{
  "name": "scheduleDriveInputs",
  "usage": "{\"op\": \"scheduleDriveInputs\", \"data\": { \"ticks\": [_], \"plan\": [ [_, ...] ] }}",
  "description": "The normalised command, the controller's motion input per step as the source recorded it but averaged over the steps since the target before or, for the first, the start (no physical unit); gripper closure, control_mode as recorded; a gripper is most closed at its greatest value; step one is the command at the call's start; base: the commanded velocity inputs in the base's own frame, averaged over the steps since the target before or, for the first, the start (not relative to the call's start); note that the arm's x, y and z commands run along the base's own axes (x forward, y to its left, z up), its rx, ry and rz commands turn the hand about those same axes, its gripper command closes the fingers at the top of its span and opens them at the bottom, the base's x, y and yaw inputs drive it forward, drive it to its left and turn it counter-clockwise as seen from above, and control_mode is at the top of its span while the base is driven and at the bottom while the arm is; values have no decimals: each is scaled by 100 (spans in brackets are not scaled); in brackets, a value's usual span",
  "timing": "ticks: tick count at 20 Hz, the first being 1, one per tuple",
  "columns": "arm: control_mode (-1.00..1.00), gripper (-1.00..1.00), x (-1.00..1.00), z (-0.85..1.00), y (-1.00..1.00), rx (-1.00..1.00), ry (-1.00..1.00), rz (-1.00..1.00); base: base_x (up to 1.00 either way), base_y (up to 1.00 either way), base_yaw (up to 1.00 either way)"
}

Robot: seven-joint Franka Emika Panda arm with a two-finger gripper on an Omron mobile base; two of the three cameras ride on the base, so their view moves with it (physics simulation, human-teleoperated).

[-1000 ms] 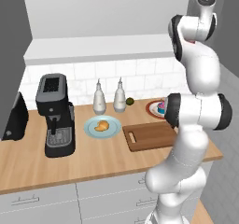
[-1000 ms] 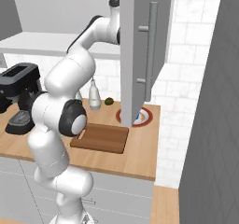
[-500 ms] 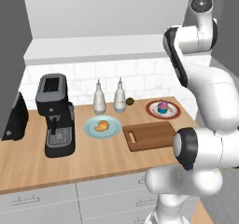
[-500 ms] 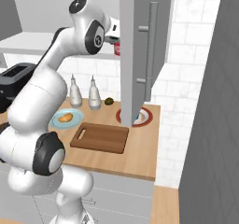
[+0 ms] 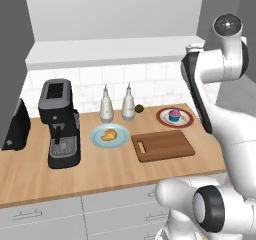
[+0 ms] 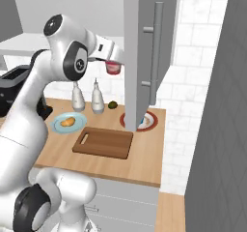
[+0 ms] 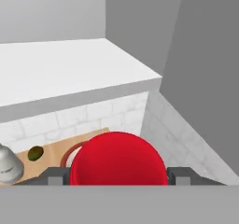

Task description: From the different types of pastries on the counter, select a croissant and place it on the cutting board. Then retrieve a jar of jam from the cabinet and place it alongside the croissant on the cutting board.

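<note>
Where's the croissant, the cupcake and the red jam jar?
croissant (image 5: 108, 134): left base view, middle of the crescent.
cupcake (image 5: 174, 115): left base view, its pink-and-blue body.
jam jar (image 6: 113, 67): right base view, its reddish side.

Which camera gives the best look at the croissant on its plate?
The left base view: the small golden-orange crescent croissant lies unobstructed on its round light-blue plate, left of the dark brown wooden cutting board. The right base view shows it smaller and farther off, beside the arm.

jar of jam (image 7: 119, 158): lower part cut off at hand view's bottom
cupcake (image 6: 143, 123): mostly hidden behind cabinet door (image 6: 140, 57) (right base view)
</note>
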Motion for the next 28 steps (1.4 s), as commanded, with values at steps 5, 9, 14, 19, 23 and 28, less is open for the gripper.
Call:
{"op": "scheduleDriveInputs", "data": {
  "ticks": [5,9,14,19,23,28],
  "plan": [
    [-100,100,-100,-71,1,-5,5,-1,0,0,0],
    [-100,100,-94,-100,29,-24,-6,-3,0,0,0],
    [-100,100,-57,-100,36,-31,-13,-6,0,0,0],
    [-100,100,-28,-100,11,-22,-3,-2,0,0,0],
    [-100,100,-12,-100,0,-19,0,0,0,0,0],
    [-100,100,-2,-100,0,-21,0,0,0,0,0]
  ]
}}
